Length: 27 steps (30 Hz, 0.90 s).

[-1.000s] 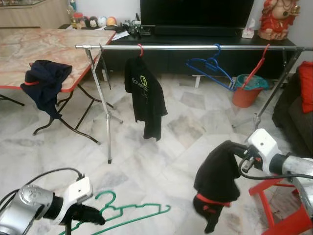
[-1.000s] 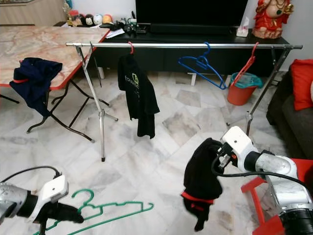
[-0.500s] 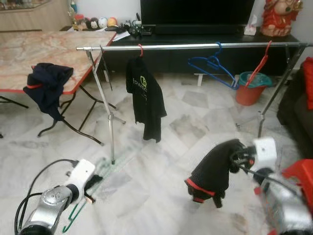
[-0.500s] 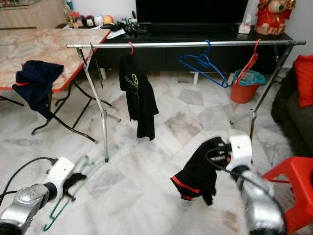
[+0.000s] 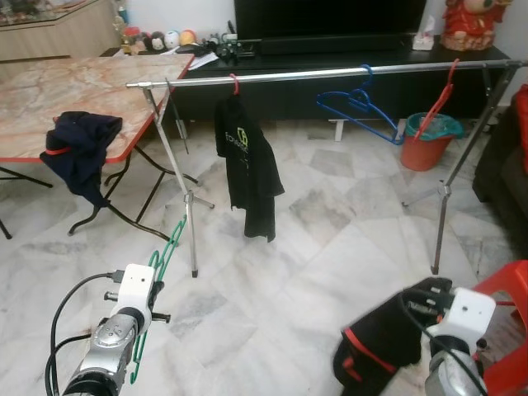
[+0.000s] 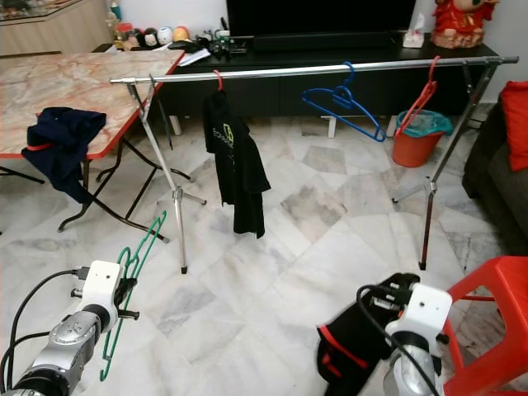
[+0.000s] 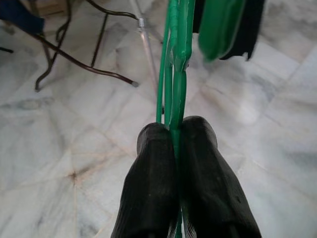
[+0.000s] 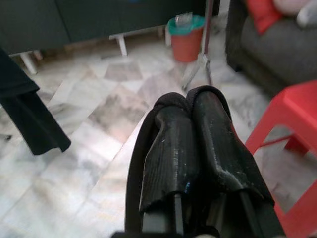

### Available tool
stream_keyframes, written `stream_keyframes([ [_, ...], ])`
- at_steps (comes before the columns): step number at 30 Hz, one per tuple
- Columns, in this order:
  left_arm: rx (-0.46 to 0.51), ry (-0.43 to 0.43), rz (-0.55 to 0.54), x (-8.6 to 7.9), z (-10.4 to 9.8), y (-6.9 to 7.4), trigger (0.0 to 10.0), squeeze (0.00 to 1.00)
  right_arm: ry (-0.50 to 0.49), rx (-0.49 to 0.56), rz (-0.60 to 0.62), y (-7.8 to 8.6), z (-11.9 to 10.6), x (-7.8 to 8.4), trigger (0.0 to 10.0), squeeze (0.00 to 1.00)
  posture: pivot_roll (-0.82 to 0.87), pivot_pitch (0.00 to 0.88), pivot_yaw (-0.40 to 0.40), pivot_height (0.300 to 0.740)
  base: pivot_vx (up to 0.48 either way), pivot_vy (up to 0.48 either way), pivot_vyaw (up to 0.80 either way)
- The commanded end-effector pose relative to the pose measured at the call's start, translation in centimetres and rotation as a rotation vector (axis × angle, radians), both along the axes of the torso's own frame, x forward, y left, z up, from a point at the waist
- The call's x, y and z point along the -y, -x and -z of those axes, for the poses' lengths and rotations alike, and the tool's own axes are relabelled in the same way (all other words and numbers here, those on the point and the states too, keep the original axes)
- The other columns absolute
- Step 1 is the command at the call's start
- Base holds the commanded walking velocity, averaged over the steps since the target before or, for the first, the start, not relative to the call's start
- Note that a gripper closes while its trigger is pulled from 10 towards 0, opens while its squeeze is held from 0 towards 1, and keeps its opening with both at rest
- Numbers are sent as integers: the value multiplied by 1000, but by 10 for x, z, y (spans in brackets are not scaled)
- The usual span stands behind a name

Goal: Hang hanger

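Left gripper (image 7: 176,148): clamped on green hanger (image 5: 165,256), held edge-on. Right gripper (image 8: 195,144): clamped on black garment (image 5: 388,342). Rail (image 5: 330,73): well ahead; hanging not yet done.

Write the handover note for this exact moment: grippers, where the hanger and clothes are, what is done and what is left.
Left gripper: shut on the green hanger, held upright, low, short of the rail.
Right gripper: shut on a black garment with red trim, low beside the red stool.
Done: a black T-shirt hangs on the rail beside empty blue and red hangers.
Left: dress the garment on the green hanger, hang it.
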<state>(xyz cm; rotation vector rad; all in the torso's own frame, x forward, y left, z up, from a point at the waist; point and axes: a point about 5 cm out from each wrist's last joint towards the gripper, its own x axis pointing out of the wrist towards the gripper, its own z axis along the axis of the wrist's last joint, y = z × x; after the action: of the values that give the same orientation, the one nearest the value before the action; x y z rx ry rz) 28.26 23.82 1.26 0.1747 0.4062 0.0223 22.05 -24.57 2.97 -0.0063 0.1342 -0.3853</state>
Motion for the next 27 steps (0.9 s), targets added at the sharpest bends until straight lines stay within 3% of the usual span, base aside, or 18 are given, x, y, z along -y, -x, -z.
stream_keyframes([
  [1,0,24,-28,-4,2,2,10000,0,32,80,-58,-7,-13,-15,0,0,-205,0,84,740,0,0,0],
  [6,-21,3,-51,-14,12,17,10000,0,34,89,-95,-9,-14,-21,0,0,-198,0,71,740,0,0,0],
  [12,-23,3,-174,-31,21,36,10000,0,57,94,-152,-16,-18,-19,0,0,-177,0,30,740,0,0,0],
  [20,13,75,-264,-26,25,40,10000,0,83,125,-240,-37,-32,-22,0,0,-159,0,7,740,0,0,0],
  [27,26,125,-295,-20,27,39,10000,0,67,127,-296,-43,-31,-31,0,0,-158,0,19,740,0,0,0],
])
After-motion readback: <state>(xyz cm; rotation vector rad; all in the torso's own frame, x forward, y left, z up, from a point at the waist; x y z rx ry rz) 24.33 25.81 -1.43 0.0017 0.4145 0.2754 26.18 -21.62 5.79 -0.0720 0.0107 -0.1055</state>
